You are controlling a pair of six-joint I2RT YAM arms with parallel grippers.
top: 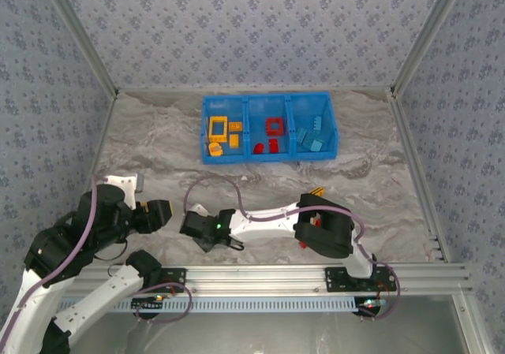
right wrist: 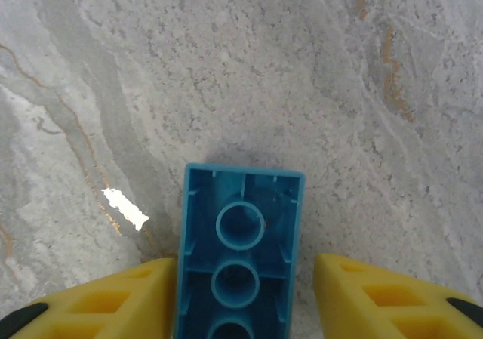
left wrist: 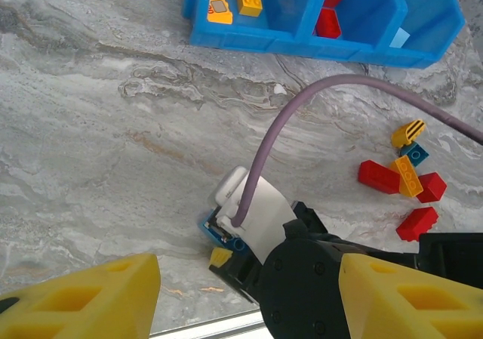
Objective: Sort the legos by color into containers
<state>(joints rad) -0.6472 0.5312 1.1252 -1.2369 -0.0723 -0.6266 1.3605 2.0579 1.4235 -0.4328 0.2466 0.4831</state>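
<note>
Both arms pair white link shells (top: 264, 218) with black joint housings (top: 323, 232); a mauve cable (left wrist: 355, 80) loops along each, and the end effector fingers (right wrist: 370, 294) are yellow plastic with moulded recesses

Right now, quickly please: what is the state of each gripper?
Left gripper: open, holding nothing.
Right gripper: set around a blue brick; whether it grips cannot be told.

— How much of the bin (left wrist: 302, 41) is lost?
— In the left wrist view its far side runs off the top edge.
— And the loose legos (top: 317, 190) in front of the bin?
— From above, the right arm (top: 316, 224) covers nearly all of them; one yellow tip shows.
— The blue brick (right wrist: 240, 203)?
— Its near end is cut off between the fingers (right wrist: 98, 297) of the right hand (right wrist: 243, 260).
</note>
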